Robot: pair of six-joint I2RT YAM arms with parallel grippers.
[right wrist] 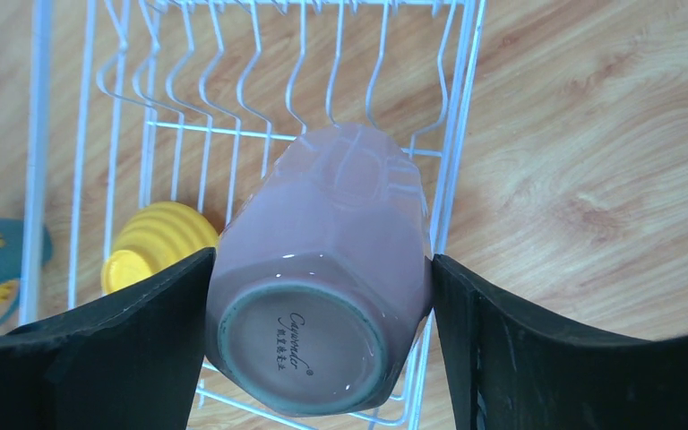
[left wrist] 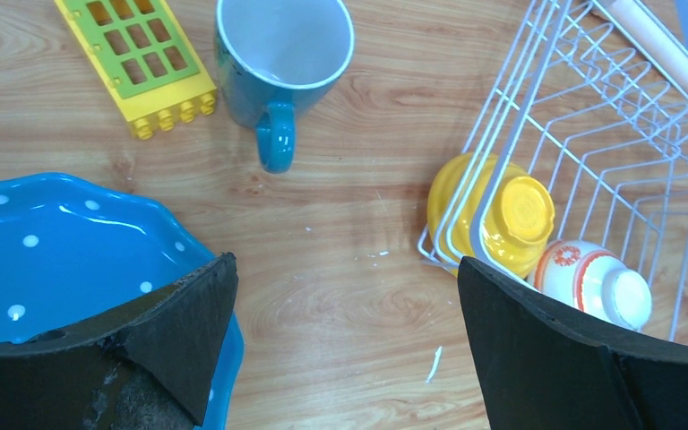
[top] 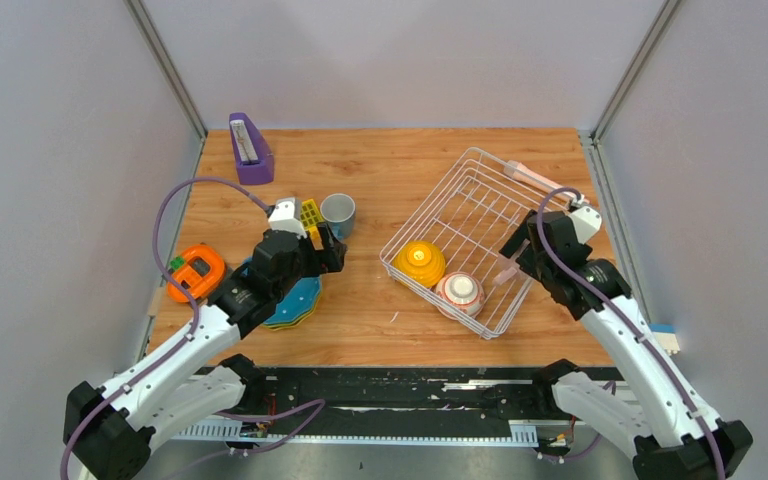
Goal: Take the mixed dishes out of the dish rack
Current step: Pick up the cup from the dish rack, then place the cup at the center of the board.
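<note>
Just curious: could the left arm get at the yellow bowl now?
Probably yes: the left gripper is open, and the yellow bowl lies in the dish rack's left corner, uncovered from above.

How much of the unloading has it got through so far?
About halfway, it seems. Out on the table: the blue mug and the stacked plates. In hand: the right gripper is clamped on the pink mug at the dish rack edge. Left inside: the yellow bowl and the red-rimmed cup.
</note>
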